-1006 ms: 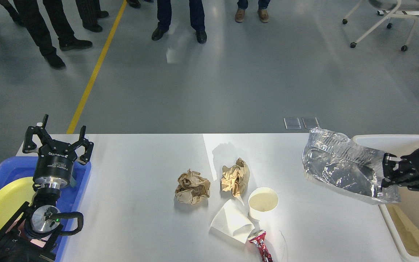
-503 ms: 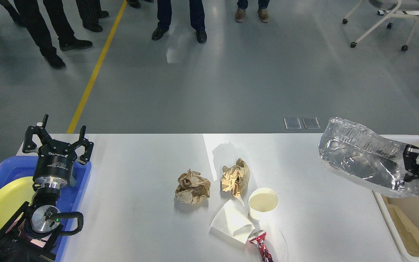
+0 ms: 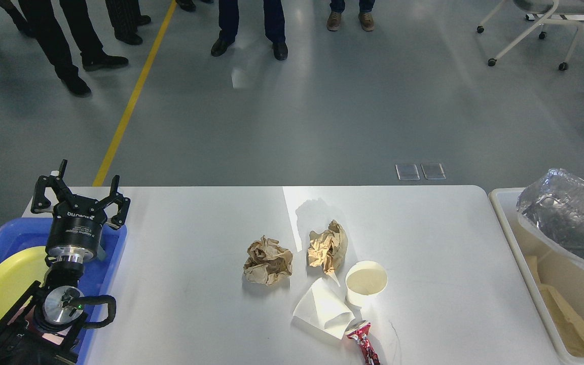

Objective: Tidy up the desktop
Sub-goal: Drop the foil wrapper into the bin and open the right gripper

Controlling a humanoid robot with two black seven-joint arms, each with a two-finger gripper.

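The white desktop (image 3: 185, 284) holds two crumpled brown paper balls (image 3: 267, 260) (image 3: 328, 246), an upright white paper cup (image 3: 366, 282), a folded piece of white paper and a crumpled red wrapper (image 3: 364, 344) near the front edge. A crumpled clear plastic bag (image 3: 571, 223) hangs over the cream-white bin (image 3: 505, 223) at the right edge; what holds it is out of view. My left gripper (image 3: 80, 191) is open and empty above the back corner of the blue tray (image 3: 114, 263). My right gripper is out of view.
A yellow plate (image 3: 3, 284) lies in the blue tray under my left arm. The bin holds cardboard pieces (image 3: 571, 314). Several people stand on the floor beyond the table, and a wheeled chair (image 3: 530, 30) stands far right.
The right gripper carried the plastic bag rightward off the desktop to over the bin and has left the view. The left arm has not moved.
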